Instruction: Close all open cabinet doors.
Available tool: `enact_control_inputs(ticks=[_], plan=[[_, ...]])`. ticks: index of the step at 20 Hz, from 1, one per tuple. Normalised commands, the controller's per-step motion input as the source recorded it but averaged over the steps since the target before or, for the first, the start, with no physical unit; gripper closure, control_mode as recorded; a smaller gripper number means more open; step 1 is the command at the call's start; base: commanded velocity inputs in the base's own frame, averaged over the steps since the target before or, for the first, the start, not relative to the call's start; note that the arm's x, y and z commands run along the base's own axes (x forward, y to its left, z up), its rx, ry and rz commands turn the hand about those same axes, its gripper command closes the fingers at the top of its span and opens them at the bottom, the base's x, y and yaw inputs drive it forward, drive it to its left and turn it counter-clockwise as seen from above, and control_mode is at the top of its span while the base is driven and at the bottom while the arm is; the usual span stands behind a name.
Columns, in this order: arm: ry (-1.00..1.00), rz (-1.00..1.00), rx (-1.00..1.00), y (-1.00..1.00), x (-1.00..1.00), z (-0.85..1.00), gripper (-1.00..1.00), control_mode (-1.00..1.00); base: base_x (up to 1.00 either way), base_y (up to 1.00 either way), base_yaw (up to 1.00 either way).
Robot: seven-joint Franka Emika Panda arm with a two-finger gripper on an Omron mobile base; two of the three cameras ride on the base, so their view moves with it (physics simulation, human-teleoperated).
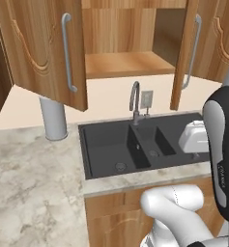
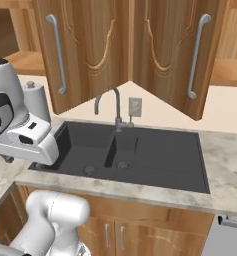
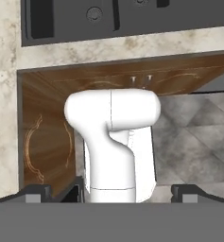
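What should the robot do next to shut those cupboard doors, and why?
Probably lift the gripper toward the left cabinet door. Both upper doors, that one and the right cabinet door, stand swung open above the sink, while the gripper hangs low, pointing down at the counter edge.

No readable text; faint marking on arm's dark link too blurred.

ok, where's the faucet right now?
Faucet stands behind the black sink, centre of both base views, beside the wall outlet, below the two open cabinet doors.
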Motion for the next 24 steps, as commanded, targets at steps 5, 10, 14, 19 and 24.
enact_control_inputs(ticks=[5,10,14,19,24], plan=[[0.0,0.0,0.0,0.0,0.0,0.0,-1.0,1.0,0.28,0.15,0.0],[0.0,0.0,0.0,0.0,0.0,0.0,-1.0,1.0,0.27,0.3,0.0],[0.0,0.0,0.0,0.0,0.0,0.0,-1.0,1.0,0.19,0.35,0.0],[0.0,0.0,0.0,0.0,0.0,0.0,-1.0,1.0,0.33,0.29,0.0],[0.0,0.0,0.0,0.0,0.0,0.0,-1.0,1.0,0.45,0.38,0.0]])
